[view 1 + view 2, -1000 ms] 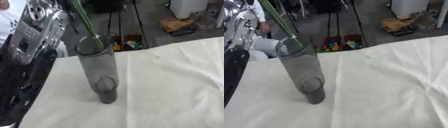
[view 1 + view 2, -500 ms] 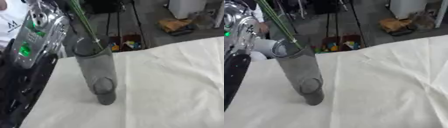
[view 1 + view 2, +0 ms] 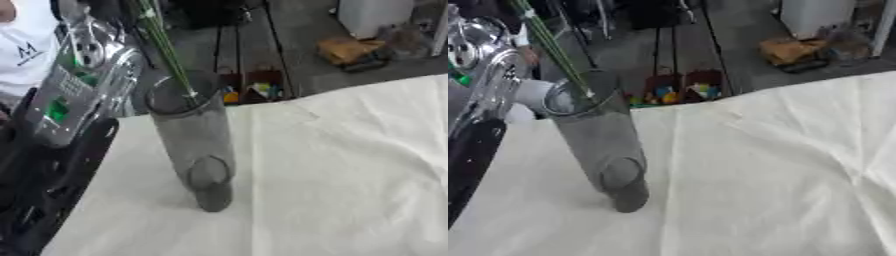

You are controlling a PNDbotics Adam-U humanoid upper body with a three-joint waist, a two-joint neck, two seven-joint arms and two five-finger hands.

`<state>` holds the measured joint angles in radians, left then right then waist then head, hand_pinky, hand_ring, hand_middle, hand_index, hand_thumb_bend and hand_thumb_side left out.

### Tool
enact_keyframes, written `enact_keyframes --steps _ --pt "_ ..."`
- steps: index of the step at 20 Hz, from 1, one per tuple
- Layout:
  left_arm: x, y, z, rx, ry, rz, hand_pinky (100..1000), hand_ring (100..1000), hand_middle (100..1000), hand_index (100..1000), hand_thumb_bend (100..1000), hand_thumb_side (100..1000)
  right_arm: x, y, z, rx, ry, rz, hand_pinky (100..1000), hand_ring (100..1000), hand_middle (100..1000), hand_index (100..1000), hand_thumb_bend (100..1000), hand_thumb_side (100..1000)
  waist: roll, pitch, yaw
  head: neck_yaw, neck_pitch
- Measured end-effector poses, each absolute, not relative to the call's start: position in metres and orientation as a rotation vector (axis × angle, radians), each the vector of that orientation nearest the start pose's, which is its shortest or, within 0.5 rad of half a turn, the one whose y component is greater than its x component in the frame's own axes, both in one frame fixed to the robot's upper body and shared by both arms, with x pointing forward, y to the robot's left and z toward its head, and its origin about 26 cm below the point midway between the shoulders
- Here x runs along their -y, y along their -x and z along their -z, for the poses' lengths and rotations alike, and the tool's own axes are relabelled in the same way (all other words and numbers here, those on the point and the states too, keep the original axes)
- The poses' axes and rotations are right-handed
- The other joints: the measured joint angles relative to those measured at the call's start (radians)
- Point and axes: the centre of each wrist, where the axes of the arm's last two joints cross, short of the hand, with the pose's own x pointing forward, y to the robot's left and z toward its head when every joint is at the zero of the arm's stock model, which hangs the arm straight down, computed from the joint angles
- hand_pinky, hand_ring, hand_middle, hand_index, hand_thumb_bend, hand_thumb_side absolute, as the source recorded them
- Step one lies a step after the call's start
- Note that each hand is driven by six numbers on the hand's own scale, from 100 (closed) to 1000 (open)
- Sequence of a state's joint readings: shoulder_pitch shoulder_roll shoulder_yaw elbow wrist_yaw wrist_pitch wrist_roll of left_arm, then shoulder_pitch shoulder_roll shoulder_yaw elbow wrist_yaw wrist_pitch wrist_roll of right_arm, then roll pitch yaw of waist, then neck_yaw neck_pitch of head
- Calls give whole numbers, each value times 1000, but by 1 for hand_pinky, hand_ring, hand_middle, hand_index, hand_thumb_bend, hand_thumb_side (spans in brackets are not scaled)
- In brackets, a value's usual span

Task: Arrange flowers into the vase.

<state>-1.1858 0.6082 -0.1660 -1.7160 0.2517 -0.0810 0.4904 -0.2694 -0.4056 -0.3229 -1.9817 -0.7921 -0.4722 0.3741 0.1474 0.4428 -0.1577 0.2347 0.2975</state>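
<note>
A tall grey see-through vase (image 3: pixel 197 145) stands upright on the white cloth (image 3: pixel 350 175), left of the middle. Thin green flower stems (image 3: pixel 162 40) slant down from the top edge, and their lower ends sit just inside the vase's mouth. The flower heads are out of the picture above. My left arm (image 3: pixel 70 95), silver and black, rises along the left side beside the vase. Its hand is above the picture's top edge. My right arm and hand do not show.
The cloth-covered table stretches wide to the right of the vase. Its far edge (image 3: pixel 367 82) runs behind the vase. Beyond it, on the floor, are a brown box (image 3: pixel 350 50), stand legs (image 3: pixel 227 45) and some colourful small things (image 3: pixel 254 90).
The stems have sunk a little lower into the vase's mouth, and my left arm has come slightly down beside the vase. The vase has not moved.
</note>
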Motion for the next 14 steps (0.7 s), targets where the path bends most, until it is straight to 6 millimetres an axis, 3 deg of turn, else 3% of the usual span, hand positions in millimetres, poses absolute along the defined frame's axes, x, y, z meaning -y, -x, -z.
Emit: enact_keyframes --steps 14 --pt "-194 -330 -434 -3372 81 -114 100 100 100 100 100 882 353 -284 -225 -3369 537 212 605 728 623 741 100 1000 -2 5 1 0 -1"
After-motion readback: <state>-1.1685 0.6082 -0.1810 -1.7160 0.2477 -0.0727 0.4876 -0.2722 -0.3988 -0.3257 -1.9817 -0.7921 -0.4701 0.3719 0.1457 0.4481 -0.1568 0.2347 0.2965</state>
